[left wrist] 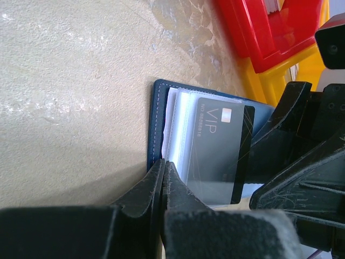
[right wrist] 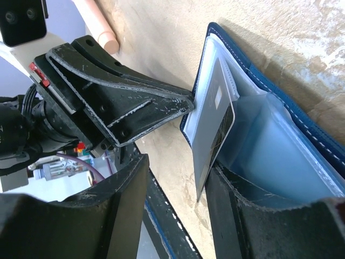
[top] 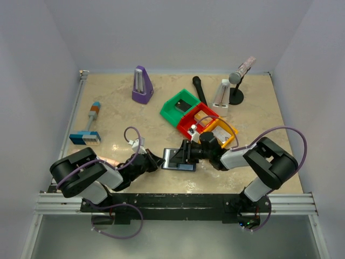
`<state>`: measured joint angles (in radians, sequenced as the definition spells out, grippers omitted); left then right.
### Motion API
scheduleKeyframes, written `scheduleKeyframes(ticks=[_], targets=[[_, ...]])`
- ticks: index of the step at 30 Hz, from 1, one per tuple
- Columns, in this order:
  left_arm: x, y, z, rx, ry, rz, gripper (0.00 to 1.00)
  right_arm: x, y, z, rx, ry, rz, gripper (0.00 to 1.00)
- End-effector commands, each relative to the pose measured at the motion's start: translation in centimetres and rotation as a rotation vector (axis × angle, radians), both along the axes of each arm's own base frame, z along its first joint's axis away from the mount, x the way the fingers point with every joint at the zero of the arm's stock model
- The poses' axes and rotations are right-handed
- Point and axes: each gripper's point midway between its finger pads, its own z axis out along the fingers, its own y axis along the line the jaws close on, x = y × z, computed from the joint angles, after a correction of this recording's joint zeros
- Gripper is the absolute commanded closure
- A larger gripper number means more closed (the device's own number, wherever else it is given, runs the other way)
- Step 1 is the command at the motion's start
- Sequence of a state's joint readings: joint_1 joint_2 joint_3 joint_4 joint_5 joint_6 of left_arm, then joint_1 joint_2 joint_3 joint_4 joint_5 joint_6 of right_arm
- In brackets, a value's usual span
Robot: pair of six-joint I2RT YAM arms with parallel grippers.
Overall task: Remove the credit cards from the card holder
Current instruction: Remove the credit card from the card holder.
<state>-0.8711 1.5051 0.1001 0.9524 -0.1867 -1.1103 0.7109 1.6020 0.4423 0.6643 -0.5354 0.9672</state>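
The card holder point(top: 179, 159) lies open on the worktop point(top: 118, 118) between both arms. The left tool point(left wrist: 163, 164) is clenched on its left edge. A dark VIP credit card point(left wrist: 218, 151) sticks half out of its clear sleeve point(left wrist: 183, 124), between the spread fingers of the released right tool point(right wrist: 178, 167).

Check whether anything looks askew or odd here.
One dark VIP card sticks partly out of the open card holder, angled up rather than lying flat; the left claw pinches the holder's edge. Nothing else stands out.
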Motion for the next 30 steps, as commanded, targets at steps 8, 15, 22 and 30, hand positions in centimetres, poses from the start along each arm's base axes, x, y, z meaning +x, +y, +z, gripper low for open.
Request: scheduleKeyframes(ticks=[8, 15, 22, 30], targets=[[-2.4, 3.6, -5.2, 0.185, 0.136, 0.018, 1.0, 0.6, -0.5, 1.5, 0.025, -0.069, -0.02, 0.53], [-2.6, 3.8, -5.4, 0.185, 0.142, 0.024, 1.0, 0.7, -1.1, 1.4, 0.017, -0.074, -0.036, 0.55], [-2.5, 3.7, -5.1, 0.176, 0.134, 0.022, 1.0, 1.0, -1.6, 1.0, -0.011, -0.069, -0.071, 0.64], [-2.5, 3.9, -4.9, 0.171, 0.122, 0.023, 1.0, 1.4, -2.0, 0.6, -0.042, -0.063, -0.104, 0.74]])
